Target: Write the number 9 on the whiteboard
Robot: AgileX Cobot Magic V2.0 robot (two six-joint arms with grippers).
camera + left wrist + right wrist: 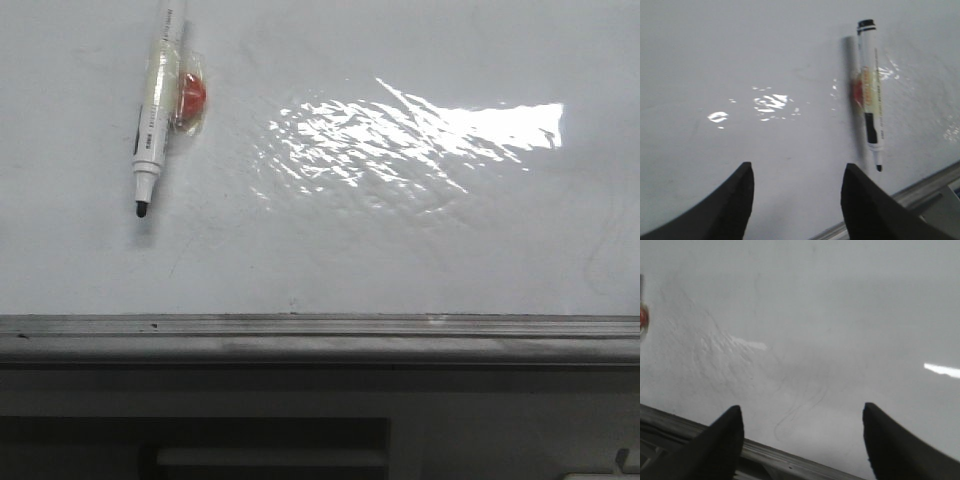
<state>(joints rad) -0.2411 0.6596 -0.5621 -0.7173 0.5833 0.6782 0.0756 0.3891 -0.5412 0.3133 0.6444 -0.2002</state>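
On whiteboard [420,250], marker [157,110]; label seemingly illegible.

Right gripper [800,440] fingers [722,440] spread over whiteboard [840,315], holding nothing.

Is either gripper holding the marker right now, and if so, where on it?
No. The marker lies loose on the whiteboard. The left gripper and right gripper are both open and empty.

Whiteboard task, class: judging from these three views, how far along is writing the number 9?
Done: nothing; the whiteboard shows only glare and faint smudges, no black 9. In hand: nothing; the uncapped marker lies on the board, while the left gripper and right gripper are open and empty. Left: pick up the marker and write the digit.
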